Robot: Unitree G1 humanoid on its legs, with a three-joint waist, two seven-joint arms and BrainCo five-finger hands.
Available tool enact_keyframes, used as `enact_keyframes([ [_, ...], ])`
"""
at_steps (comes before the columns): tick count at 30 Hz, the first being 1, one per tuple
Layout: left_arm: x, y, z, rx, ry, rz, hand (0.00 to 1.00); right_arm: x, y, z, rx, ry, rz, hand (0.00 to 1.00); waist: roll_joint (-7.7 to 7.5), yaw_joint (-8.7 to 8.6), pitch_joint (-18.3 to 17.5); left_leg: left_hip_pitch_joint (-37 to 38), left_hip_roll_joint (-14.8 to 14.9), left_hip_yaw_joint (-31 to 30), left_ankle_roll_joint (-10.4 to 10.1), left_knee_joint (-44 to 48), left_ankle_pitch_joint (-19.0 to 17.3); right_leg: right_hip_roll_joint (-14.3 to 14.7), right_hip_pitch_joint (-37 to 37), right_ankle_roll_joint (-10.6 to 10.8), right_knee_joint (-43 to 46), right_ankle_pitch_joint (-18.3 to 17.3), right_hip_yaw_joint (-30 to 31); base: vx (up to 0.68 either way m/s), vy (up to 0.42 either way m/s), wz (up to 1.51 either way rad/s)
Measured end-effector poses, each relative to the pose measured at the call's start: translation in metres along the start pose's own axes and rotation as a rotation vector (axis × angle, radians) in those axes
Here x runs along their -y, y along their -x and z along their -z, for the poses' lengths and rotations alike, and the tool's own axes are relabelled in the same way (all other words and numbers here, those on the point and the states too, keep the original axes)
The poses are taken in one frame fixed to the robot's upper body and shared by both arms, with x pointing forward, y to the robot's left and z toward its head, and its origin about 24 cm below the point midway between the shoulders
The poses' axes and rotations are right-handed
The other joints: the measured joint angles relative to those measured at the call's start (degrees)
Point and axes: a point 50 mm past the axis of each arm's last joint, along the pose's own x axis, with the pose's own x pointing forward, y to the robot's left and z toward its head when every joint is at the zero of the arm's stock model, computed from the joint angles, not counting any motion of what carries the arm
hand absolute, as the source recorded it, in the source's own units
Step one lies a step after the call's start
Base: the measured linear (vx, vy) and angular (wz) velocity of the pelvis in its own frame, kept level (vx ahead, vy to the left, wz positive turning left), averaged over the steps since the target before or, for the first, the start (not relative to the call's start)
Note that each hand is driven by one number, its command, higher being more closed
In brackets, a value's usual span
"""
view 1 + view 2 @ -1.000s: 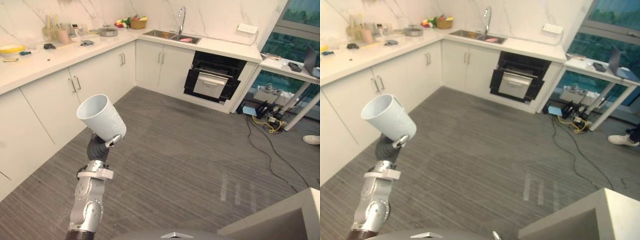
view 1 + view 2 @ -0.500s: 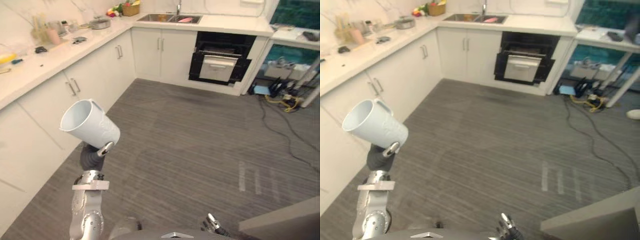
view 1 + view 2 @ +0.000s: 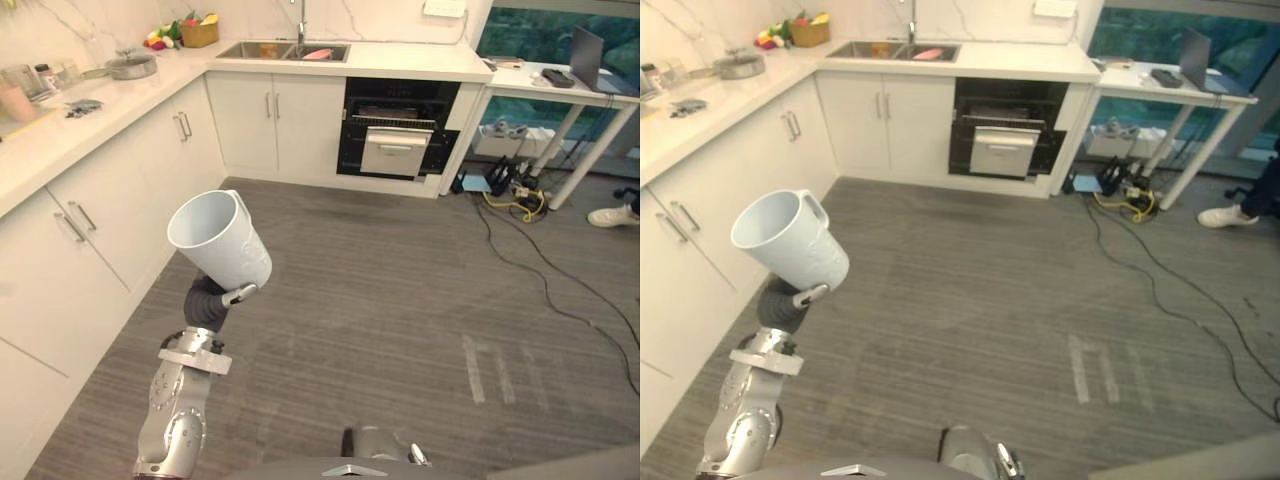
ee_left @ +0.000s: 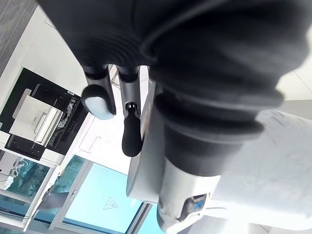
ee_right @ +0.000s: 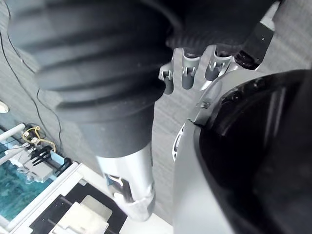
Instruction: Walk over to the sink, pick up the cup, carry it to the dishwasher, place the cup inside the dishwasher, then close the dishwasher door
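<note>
Your left hand (image 3: 236, 295) has its fingers wrapped around the lower side of the white ceramic cup (image 3: 220, 240). The cup is carried tilted above the grey floor (image 3: 400, 300), its mouth up and leaning toward the white counter (image 3: 60, 130) on the left. The black dishwasher (image 3: 398, 130), standing open beside the steel sink (image 3: 280, 50), lies ahead and to the right, well apart. Your right hand (image 5: 187, 73) hangs with its fingers loose.
</note>
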Motion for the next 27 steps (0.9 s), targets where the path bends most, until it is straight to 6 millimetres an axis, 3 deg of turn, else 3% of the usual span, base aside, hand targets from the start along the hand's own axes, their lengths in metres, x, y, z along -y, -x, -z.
enact_keyframes([
  [2, 0.006, -0.006, 0.001, 0.011, 0.021, 0.025, 1.0, 0.002, 0.003, 0.0, 0.014, 0.01, 0.0, 0.0, 0.05, -0.35, 0.2, 1.3, 2.6, -2.8, -1.3, 1.9, -0.7, 1.0, -1.5, 0.3, -13.6, 5.3, 4.4, 0.63, -0.298, 0.88],
  [3, 0.011, -0.009, 0.001, 0.021, 0.033, 0.046, 1.0, 0.004, 0.007, 0.005, -0.002, 0.019, 0.002, 0.0, -0.67, -1.09, 0.0, 1.2, 3.7, -5.5, -4.1, 4.9, -2.4, 2.3, -0.1, 0.1, -25.2, 11.0, 12.1, 0.6, -0.397, 1.19],
  [4, 0.014, -0.01, -0.002, 0.032, 0.028, 0.066, 1.0, 0.01, 0.013, 0.013, -0.038, 0.028, 0.016, 0.0, -2.01, -1.58, -0.6, 1.4, 4.5, -8.3, -6.8, 7.6, -4.6, 2.6, 1.4, 3.9, -29.8, 21.9, 16.3, 0.6, -0.416, 1.12],
  [5, 0.016, -0.011, 0.001, 0.03, 0.048, 0.063, 1.0, 0.01, 0.012, 0.01, -0.044, 0.043, 0.012, 0.0, -0.25, -1.42, -0.4, 1.4, 6.1, -9.3, -7.4, 8.9, -5.2, 3.2, 1.4, 6.8, -28.0, 21.5, 15.4, 0.59, -0.39, 0.61],
  [6, 0.021, -0.012, 0.004, 0.03, 0.067, 0.071, 1.0, 0.006, 0.006, -0.001, -0.024, 0.068, -0.013, 0.0, 1.55, -0.67, -0.2, 0.4, 7.5, -10.9, -7.1, 10.0, -4.6, 4.5, 0.0, 5.9, -23.8, 18.5, 14.9, 0.34, -0.215, 0.23],
  [7, 0.024, -0.015, 0.004, 0.033, 0.07, 0.089, 1.0, 0.002, 0.004, -0.006, -0.013, 0.073, -0.028, 0.0, 2.05, -0.64, -0.4, 0.2, 7.5, -11.3, -7.0, 10.0, -3.4, 4.2, -0.9, 6.0, -21.1, 16.4, 14.4, 0.54, -0.341, 0.3],
  [9, 0.031, -0.02, 0.001, 0.069, 0.084, 0.108, 1.0, -0.008, -0.003, -0.016, -0.009, 0.082, -0.074, 0.0, 2.02, -1.03, -0.3, 1.2, 8.5, -12.3, -6.5, 13.3, 1.0, 4.5, -0.5, 5.0, -13.7, 9.0, 12.6, 0.55, -0.342, 0.28],
  [10, 0.032, -0.021, 0.0, 0.081, 0.086, 0.108, 1.0, -0.008, -0.003, -0.017, -0.014, 0.078, -0.071, 0.0, 2.32, -1.05, -0.2, 0.8, 9.0, -12.3, -6.1, 16.3, 2.3, 5.1, 0.4, 4.7, -13.0, 7.3, 12.2, 0.44, -0.251, 0.01],
  [11, 0.033, -0.021, 0.0, 0.091, 0.09, 0.106, 1.0, -0.005, -0.002, -0.018, -0.026, 0.074, -0.061, 0.0, 2.93, -0.76, 0.8, -2.3, 10.8, -12.6, -7.7, 26.4, 7.3, 6.8, 3.4, 3.5, -12.9, 4.9, 10.8, 0.4, -0.196, -0.04],
  [12, 0.033, -0.021, 0.0, 0.097, 0.097, 0.095, 1.0, -0.002, 0.0, -0.018, -0.034, 0.08, -0.055, 0.0, 4.07, -0.51, 1.3, -6.9, 11.7, -13.4, -9.0, 35.6, 16.3, 7.9, 5.6, 2.5, -13.3, 3.1, 10.2, 0.47, -0.202, -0.15],
  [13, 0.029, -0.018, 0.0, 0.095, 0.095, 0.065, 1.0, -0.002, 0.002, -0.018, -0.036, 0.094, -0.063, 0.0, 2.89, 0.19, 1.0, -11.9, 12.0, -13.8, -10.1, 43.1, 35.7, 9.1, 9.4, 1.9, -15.2, 1.4, 11.1, 0.41, -0.124, -0.1],
  [14, 0.028, -0.016, 0.002, 0.095, 0.101, 0.047, 1.0, -0.001, 0.003, -0.017, -0.038, 0.102, -0.063, 0.0, 3.25, 0.29, 1.2, -17.5, 11.1, -15.0, -12.7, 50.1, 42.2, 9.2, 12.2, 0.9, -17.5, 0.8, 10.6, 0.4, -0.049, -0.01],
  [15, 0.031, -0.017, 0.002, 0.104, 0.115, 0.046, 1.0, 0.002, 0.004, -0.021, -0.017, 0.105, -0.054, 0.0, 3.31, 0.82, 1.5, -25.3, 9.3, -15.2, -13.0, 59.8, 35.5, 9.0, 14.0, -0.1, -18.6, 0.3, 10.2, 0.39, 0.001, 0.07],
  [16, 0.031, -0.017, 0.004, 0.109, 0.127, 0.039, 1.0, 0.005, 0.004, -0.031, 0.026, 0.098, -0.046, 0.0, 3.22, 1.93, 2.3, -33.2, 7.2, -12.6, -10.0, 67.2, 25.7, 8.7, 17.0, -0.3, -20.8, -0.1, 9.8, 0.38, 0.015, 0.0],
  [17, 0.029, -0.016, 0.005, 0.101, 0.122, 0.034, 1.0, 0.004, 0.003, -0.034, 0.041, 0.098, -0.051, 0.0, 2.99, 2.53, 2.5, -36.0, 6.9, -10.8, -8.5, 67.6, 22.1, 8.6, 18.9, -0.3, -22.3, 0.0, 9.8, 0.45, -0.009, -0.18],
  [18, 0.023, -0.014, 0.007, 0.079, 0.103, 0.022, 1.0, 0.002, 0.002, -0.038, 0.055, 0.111, -0.075, 0.0, 1.92, 3.49, 2.6, -39.4, 7.3, -6.9, -6.5, 63.4, 15.5, 8.3, 22.9, 0.5, -25.4, 0.4, 10.3, 0.53, -0.002, -0.34],
  [19, 0.018, -0.012, 0.006, 0.072, 0.09, 0.01, 1.0, -0.003, -0.001, -0.039, 0.061, 0.115, -0.099, 0.0, 0.69, 4.23, 2.6, -40.2, 8.2, -3.5, -6.4, 54.9, 11.3, 7.8, 26.3, 0.9, -28.1, 0.2, 11.1, 0.54, 0.005, -0.4],
  [20, 0.017, -0.012, 0.005, 0.075, 0.085, 0.005, 1.0, -0.008, -0.004, -0.041, 0.07, 0.123, -0.116, 0.0, 0.33, 4.63, 2.7, -40.0, 8.7, -2.1, -6.4, 49.8, 9.9, 7.5, 27.9, 1.2, -29.2, 0.0, 11.1, 0.57, 0.044, -0.43],
  [21, 0.015, -0.011, 0.003, 0.081, 0.08, -0.002, 1.0, -0.015, -0.007, -0.049, 0.101, 0.138, -0.148, 0.0, -0.07, 4.91, 2.7, -39.4, 8.6, -0.8, -6.5, 37.8, 8.5, 7.0, 30.6, 2.1, -30.7, -0.7, 11.5, 0.58, 0.103, -0.34],
  [22, 0.015, -0.009, 0.004, 0.079, 0.081, -0.005, 1.0, -0.021, -0.008, -0.053, 0.128, 0.134, -0.172, 0.0, -0.63, 4.89, 2.5, -37.2, 7.1, -1.7, -6.7, 23.7, 9.8, 6.0, 32.6, 3.0, -31.7, -2.1, 12.3, 0.58, 0.137, -0.34],
  [23, 0.015, -0.006, 0.005, 0.075, 0.082, -0.012, 1.0, -0.023, -0.009, -0.053, 0.132, 0.137, -0.183, 0.0, -0.94, 4.91, 2.3, -35.8, 6.0, -3.3, -6.9, 16.4, 11.8, 5.3, 33.4, 3.8, -32.0, -3.1, 12.9, 0.57, 0.204, -0.34],
  [24, 0.01, 0.002, 0.009, 0.046, 0.076, -0.04, 1.0, -0.026, -0.012, -0.047, 0.123, 0.115, -0.183, 0.0, -3.34, 4.86, 1.9, -32.5, 2.7, -3.0, -7.0, 13.0, 17.0, 3.2, 35.6, 4.1, -33.1, -4.6, 15.2, 0.53, 0.189, -0.15],
  [25, 0.008, 0.009, 0.013, 0.019, 0.072, -0.058, 1.0, -0.027, -0.011, -0.035, 0.093, 0.095, -0.186, 0.0, -4.96, 4.28, 1.2, -32.1, 1.5, -2.8, -5.7, 14.1, 15.6, 1.8, 36.8, 2.7, -34.7, -3.0, 16.8, 0.52, 0.203, -0.1],
  [27, 0.006, 0.014, 0.012, 0.024, 0.061, -0.066, 1.0, -0.03, -0.012, -0.027, 0.066, 0.095, -0.198, 0.0, -5.68, 5.09, 0.9, -33.7, 1.8, -3.1, -5.3, 20.1, 11.7, 1.5, 37.8, 2.9, -36.3, -1.2, 19.8, 0.5, 0.223, -0.2],
])
